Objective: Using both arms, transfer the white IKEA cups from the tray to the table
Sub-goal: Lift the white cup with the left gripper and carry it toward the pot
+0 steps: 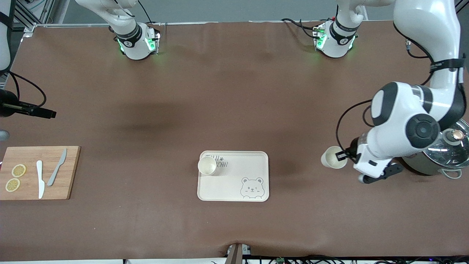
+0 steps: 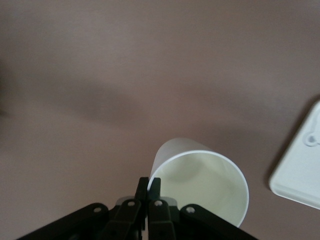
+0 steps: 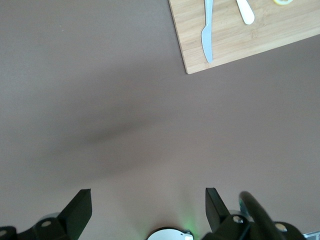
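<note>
One white cup (image 1: 207, 165) stands upright on the bear tray (image 1: 234, 185), in the corner toward the right arm's end and farther from the front camera. My left gripper (image 1: 344, 156) is shut on the rim of the second white cup (image 1: 332, 157) and holds it tilted over bare table, between the tray and a pot. In the left wrist view the fingers (image 2: 143, 189) pinch the cup (image 2: 200, 185) wall, one inside and one outside, and a tray corner (image 2: 300, 180) shows. My right gripper (image 3: 147, 197) is open, empty and high over bare table between its base and the cutting board.
A wooden cutting board (image 1: 40, 172) with two lemon slices, a white knife and a grey knife lies at the right arm's end; it also shows in the right wrist view (image 3: 250, 35). A steel pot with a glass lid (image 1: 445, 154) stands at the left arm's end.
</note>
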`<state>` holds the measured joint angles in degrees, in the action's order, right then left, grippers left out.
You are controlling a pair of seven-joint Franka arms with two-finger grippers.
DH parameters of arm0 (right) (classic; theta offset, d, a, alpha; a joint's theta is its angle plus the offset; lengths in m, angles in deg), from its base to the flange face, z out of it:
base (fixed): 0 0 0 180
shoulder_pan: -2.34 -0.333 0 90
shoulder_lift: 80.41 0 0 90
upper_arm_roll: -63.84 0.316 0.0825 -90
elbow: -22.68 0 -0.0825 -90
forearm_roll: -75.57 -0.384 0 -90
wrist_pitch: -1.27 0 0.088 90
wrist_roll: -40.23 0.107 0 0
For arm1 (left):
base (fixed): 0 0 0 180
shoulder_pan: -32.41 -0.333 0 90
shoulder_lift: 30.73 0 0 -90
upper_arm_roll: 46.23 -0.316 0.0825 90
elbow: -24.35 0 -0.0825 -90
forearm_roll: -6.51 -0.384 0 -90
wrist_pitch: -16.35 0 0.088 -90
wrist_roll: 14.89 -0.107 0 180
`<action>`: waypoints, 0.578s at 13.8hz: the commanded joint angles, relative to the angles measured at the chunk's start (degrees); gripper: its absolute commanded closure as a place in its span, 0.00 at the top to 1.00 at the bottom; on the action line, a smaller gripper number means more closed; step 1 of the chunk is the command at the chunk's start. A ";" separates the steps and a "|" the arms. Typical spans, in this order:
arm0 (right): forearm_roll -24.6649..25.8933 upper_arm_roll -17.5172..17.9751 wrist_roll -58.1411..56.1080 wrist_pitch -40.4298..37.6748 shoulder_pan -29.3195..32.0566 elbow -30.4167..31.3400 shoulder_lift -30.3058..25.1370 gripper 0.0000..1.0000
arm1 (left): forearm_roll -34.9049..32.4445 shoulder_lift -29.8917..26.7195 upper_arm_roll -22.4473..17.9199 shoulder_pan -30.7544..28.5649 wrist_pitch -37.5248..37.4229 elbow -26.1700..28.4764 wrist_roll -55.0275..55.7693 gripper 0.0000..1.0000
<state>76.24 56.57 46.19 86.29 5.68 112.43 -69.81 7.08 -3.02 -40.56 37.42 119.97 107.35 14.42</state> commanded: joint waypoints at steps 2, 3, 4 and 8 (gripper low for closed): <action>-2.34 0.94 -0.76 11.34 1.49 7.09 1.44 1.00 | -1.09 -0.21 0.48 -7.01 1.30 4.62 -4.94 0.00; -2.08 1.29 -1.37 13.39 0.62 6.32 2.49 1.00 | -1.00 -0.29 0.57 -8.42 3.49 6.19 -6.70 0.00; -1.47 1.38 -0.86 13.33 -1.74 3.00 5.11 1.00 | -1.09 -0.47 0.40 -8.53 4.99 7.95 -7.07 0.00; -2.95 1.47 -0.06 15.69 -3.43 0.86 10.23 1.00 | -4.07 -0.73 0.57 -10.19 14.21 15.07 -8.65 0.00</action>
<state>74.49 58.07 45.82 101.25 2.50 115.49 -62.16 4.97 -2.22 -40.62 27.72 129.53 117.77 6.68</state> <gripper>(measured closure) 0.000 0.974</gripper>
